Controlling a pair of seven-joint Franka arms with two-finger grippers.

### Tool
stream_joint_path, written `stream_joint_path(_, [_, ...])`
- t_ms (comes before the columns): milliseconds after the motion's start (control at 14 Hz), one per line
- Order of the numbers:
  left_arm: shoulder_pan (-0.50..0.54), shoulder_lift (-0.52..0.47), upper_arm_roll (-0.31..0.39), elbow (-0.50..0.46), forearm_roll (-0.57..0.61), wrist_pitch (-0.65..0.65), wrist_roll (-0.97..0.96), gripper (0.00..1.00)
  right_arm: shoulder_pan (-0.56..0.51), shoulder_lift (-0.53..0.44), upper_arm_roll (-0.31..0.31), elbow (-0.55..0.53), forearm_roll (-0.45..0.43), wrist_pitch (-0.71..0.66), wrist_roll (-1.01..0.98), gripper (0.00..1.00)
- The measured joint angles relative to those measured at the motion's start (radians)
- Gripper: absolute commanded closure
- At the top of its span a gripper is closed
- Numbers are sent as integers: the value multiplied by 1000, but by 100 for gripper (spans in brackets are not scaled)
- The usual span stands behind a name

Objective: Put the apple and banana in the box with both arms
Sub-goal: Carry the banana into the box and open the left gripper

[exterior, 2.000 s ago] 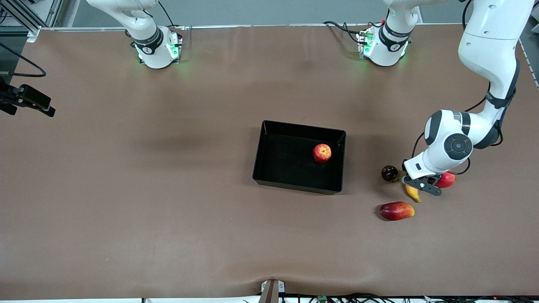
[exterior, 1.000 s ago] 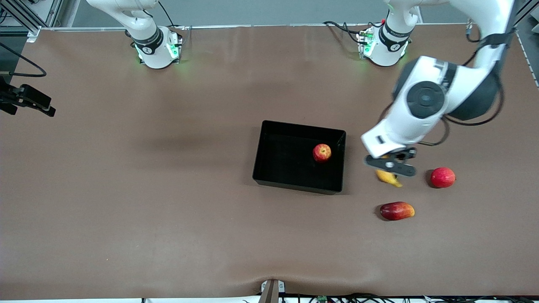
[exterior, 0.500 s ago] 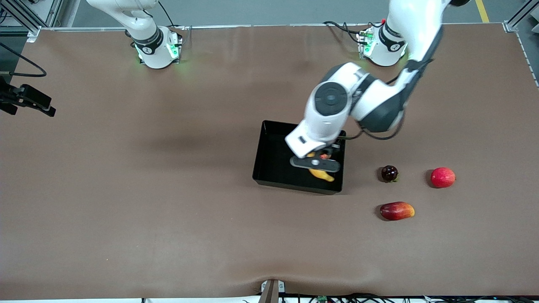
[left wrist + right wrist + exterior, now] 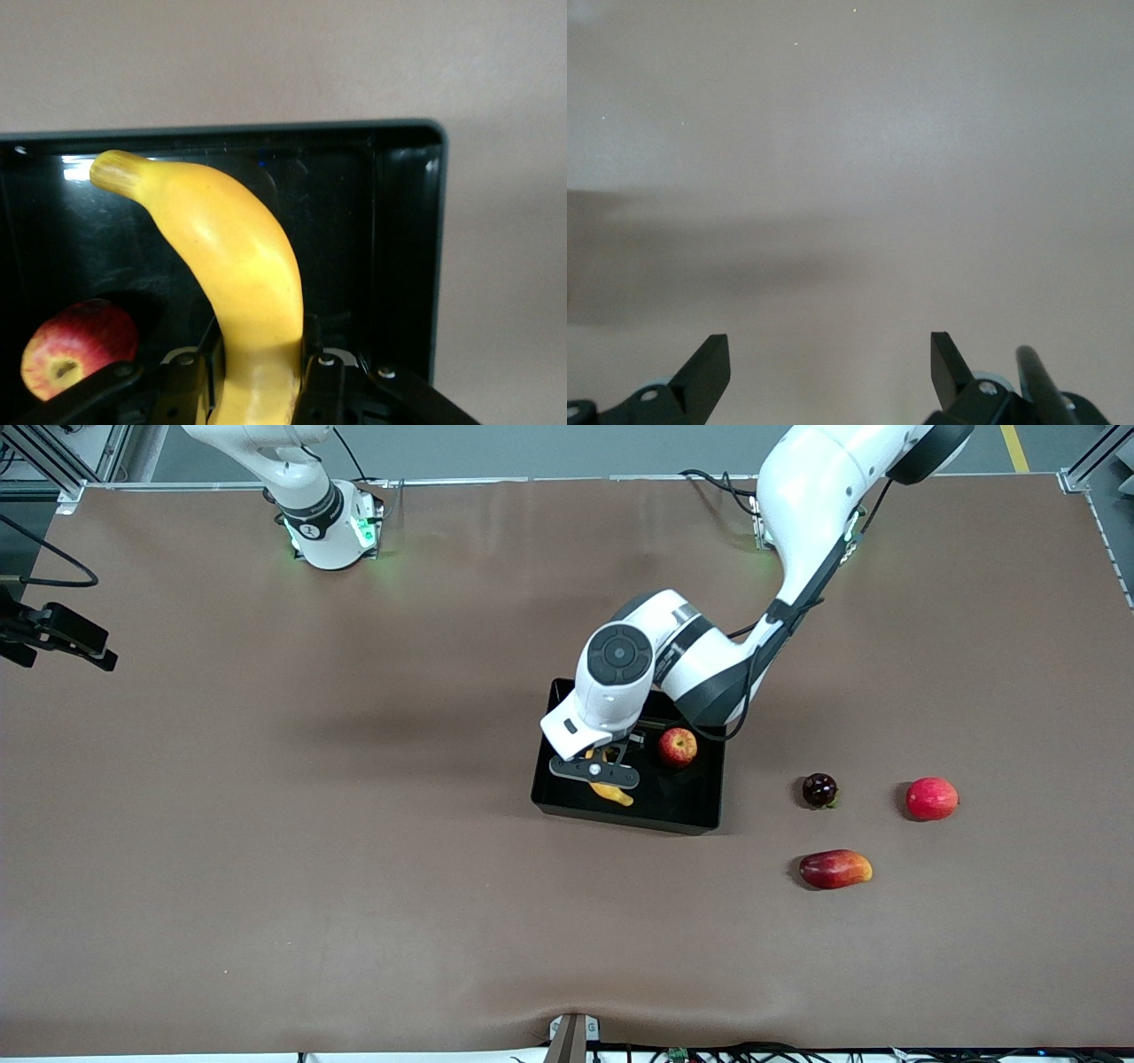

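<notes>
The black box lies mid-table. The apple, red with a pale patch, rests inside it near the left arm's end. My left gripper hangs low over the box's other half, shut on the yellow banana. In the left wrist view the banana curves out from between the fingers above the box floor, with the apple beside it. My right gripper is open over bare brown table and holds nothing; the front view shows only that arm's base and gripper.
Three fruits lie on the table toward the left arm's end: a dark round one, a pinkish-red round one and a red-orange elongated one nearer the front camera. My black right gripper sticks in at the right arm's end.
My left arm has lifted the banana from among the loose fruits and swung it across to above the box. The apple and the right arm have not moved.
</notes>
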Motion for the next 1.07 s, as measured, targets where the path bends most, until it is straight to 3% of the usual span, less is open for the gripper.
stream_joint_path(786, [-52,143,38,1,87,109,1,100,0,0,0,0,0,0,0,0])
stream_joint_path(857, [-56,155,40,1,96,116,1,91,0,0,0,0,0,0,0,0])
stream_joint_path(1000, [-60,163,40,3,108,121,1,54,0,0,0,0,0,0,0,0])
stream_joint_path(1071, [-61,163,40,4,109,121,1,1,0,0,0,0,0,0,0,0])
